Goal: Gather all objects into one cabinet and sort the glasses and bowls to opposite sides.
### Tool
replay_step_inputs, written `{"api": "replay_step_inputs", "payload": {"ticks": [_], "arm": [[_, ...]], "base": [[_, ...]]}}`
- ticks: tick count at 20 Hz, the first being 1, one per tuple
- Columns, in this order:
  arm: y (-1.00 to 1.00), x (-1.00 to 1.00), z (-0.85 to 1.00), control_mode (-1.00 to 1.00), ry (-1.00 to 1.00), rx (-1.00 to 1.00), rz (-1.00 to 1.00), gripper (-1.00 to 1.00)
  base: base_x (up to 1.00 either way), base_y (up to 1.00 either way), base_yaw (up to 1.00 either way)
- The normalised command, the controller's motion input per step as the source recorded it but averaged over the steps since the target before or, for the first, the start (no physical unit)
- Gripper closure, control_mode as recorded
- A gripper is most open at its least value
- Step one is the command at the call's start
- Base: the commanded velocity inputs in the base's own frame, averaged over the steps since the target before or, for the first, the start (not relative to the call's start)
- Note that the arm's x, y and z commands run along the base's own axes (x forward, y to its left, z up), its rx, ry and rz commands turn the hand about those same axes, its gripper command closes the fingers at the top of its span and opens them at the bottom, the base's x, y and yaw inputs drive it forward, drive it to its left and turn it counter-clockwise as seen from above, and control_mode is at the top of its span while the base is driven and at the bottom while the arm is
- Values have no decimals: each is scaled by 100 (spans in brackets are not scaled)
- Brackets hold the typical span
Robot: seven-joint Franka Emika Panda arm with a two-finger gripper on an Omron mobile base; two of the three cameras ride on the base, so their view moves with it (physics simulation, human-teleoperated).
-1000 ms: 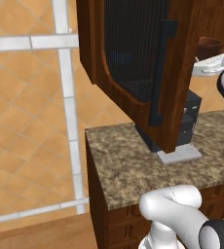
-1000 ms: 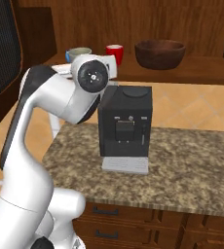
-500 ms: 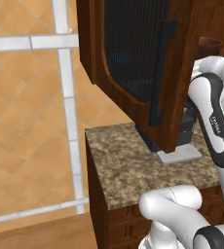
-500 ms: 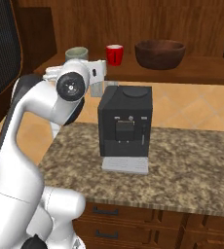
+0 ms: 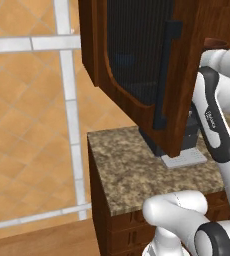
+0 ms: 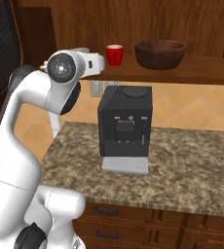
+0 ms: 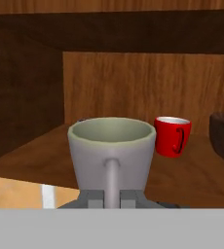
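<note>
Mug [image 7: 112, 151] (pale, upright) has its handle pinched in the closed hand [image 7: 111, 198].

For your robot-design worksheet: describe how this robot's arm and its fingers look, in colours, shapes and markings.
The arm has smooth, rounded white shells with dark grey-black joints and a round dark cap at one joint. Small dark lettering runs along one link. The fingers are small, blocky and grey.

Black coffee machine [image 6: 123, 125] with pale drip tray [image 6: 125, 165] at its 6 o'clock, standing on a speckled granite counter [image 6: 182, 165]. Wooden drawers [image 6: 133, 219] sit below the counter edge. Orange tiled wall [image 5: 32, 125] with white grout lines lies at 9 o'clock.
</note>
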Motion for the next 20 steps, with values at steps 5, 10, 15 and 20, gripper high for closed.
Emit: {"api": "replay_step_inputs", "payload": {"ticks": [5, 10, 15, 20], "arm": [[0, 3, -8, -100, -3, 0, 0, 100], [0, 13, -22, -100, -2, -1, 0, 100], [1, 43, -7, -100, 0, 0, -2, 100], [0, 53, 0, -100, 3, 0, -2, 100]], "base": [[0, 0, 0], [0, 0, 0], [0, 0, 0], [0, 0, 0]]}}
